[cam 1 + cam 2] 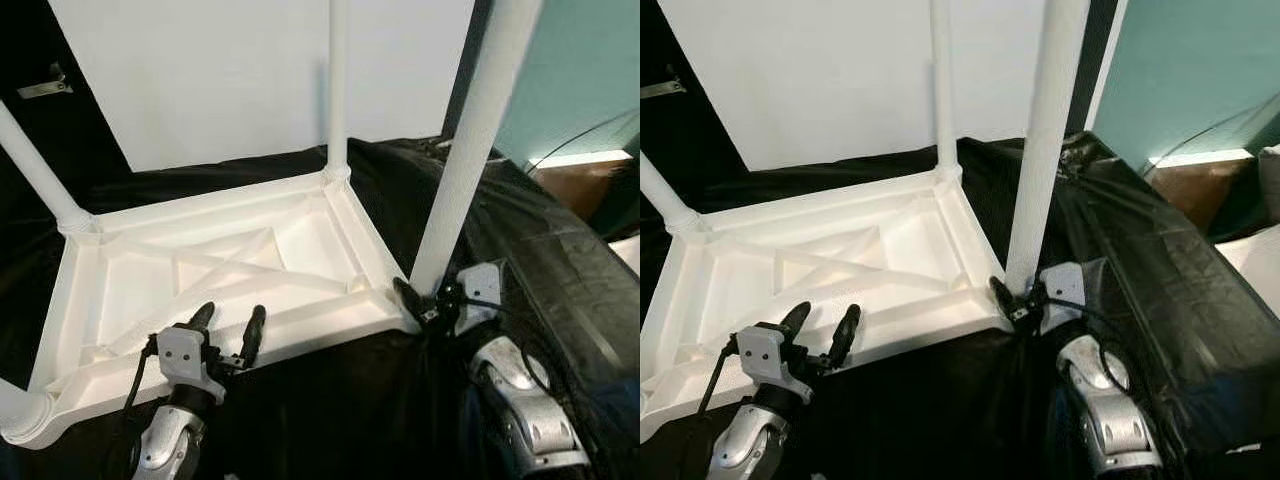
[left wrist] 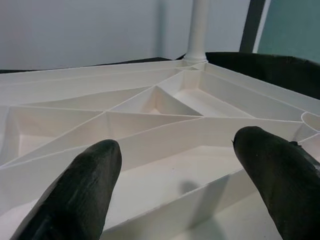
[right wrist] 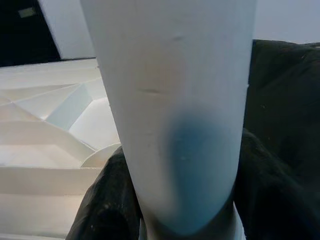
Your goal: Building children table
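Children's table (image 1: 230,270) lies upside down on a black cloth (image 1: 330,410), ribbed underside up, white legs standing up from its corners. Near-left leg (image 1: 20,415) is cut off by the frame; far-left leg's (image 1: 40,170) top too. Left pincer (image 1: 228,330) hangs open over the near edge rail, touching nothing. Right pincer (image 1: 425,300) is clamped on the near-right leg (image 1: 470,150) at its base; far finger hidden behind the leg. Open cloth below the near edge.
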`<state>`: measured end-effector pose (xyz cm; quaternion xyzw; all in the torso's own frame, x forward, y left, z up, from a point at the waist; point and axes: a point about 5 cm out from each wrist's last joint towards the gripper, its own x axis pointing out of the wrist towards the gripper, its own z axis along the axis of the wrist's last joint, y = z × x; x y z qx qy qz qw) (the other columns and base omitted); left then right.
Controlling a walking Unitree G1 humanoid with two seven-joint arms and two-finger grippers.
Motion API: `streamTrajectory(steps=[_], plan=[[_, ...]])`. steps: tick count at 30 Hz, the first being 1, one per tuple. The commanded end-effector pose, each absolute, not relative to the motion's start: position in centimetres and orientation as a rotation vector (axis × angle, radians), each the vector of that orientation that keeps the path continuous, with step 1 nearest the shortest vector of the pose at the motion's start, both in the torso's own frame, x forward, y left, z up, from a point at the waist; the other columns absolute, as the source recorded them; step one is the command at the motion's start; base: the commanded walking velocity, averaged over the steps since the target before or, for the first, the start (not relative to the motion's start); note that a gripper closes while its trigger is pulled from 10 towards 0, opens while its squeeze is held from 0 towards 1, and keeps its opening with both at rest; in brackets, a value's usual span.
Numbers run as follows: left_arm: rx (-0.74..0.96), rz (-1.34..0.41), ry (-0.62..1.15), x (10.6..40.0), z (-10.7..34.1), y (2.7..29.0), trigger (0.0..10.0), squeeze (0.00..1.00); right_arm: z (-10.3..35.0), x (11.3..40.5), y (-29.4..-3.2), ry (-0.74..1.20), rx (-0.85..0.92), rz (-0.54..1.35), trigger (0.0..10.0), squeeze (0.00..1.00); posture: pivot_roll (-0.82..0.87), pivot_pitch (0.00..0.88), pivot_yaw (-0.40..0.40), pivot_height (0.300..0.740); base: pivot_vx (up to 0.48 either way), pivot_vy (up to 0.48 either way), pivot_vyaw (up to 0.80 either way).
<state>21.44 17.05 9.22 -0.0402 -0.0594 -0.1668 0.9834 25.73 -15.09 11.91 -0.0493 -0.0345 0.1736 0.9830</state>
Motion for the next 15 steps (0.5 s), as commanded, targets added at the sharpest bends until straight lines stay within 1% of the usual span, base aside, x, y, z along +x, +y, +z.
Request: streamTrajectory(steps=[1,2,3,6,7,11,15], plan=[[-0.071,-0.544,-0.112,21.0,8.8,16.2,10.0,0.0,10.5,25.2,-16.4,0.005,-0.095,0.264,0.0,0.0,-0.03,0.015,0.027,0.74,0.0,0.0,0.0],[-0.07,-0.551,-0.113,21.1,8.8,16.1,10.0,0.0,10.4,24.8,-17.3,0.009,-0.086,0.192,0.0,0.0,-0.04,0.015,0.028,0.74,0.0,0.0,0.0],[-0.07,-0.551,-0.113,21.1,8.8,16.1,10.0,0.0,10.4,24.8,-17.3,0.009,-0.086,0.192,0.0,0.0,-0.04,0.015,0.028,0.74,0.0,0.0,0.0],[-0.07,-0.559,-0.114,21.2,8.8,16.1,10.0,0.0,10.3,23.2,-19.0,0.015,-0.075,0.038,0.0,0.0,-0.05,0.015,0.029,0.74,0.0,0.0,0.0],[-0.07,-0.559,-0.114,21.2,8.8,16.1,10.0,0.0,10.3,23.2,-19.0,0.015,-0.075,0.038,0.0,0.0,-0.05,0.015,0.029,0.74,0.0,0.0,0.0],[-0.079,-0.571,-0.118,21.4,9.0,15.8,10.0,0.0,10.5,21.1,-19.2,0.012,-0.072,-0.053,0.0,0.0,-0.08,0.018,0.029,0.74,0.0,0.0,0.0],[-0.081,-0.574,-0.119,21.4,9.0,15.7,10.0,0.0,10.6,20.8,-19.1,0.011,-0.071,-0.06,0.0,0.0,-0.09,0.019,0.028,0.74,0.0,0.0,0.0]])
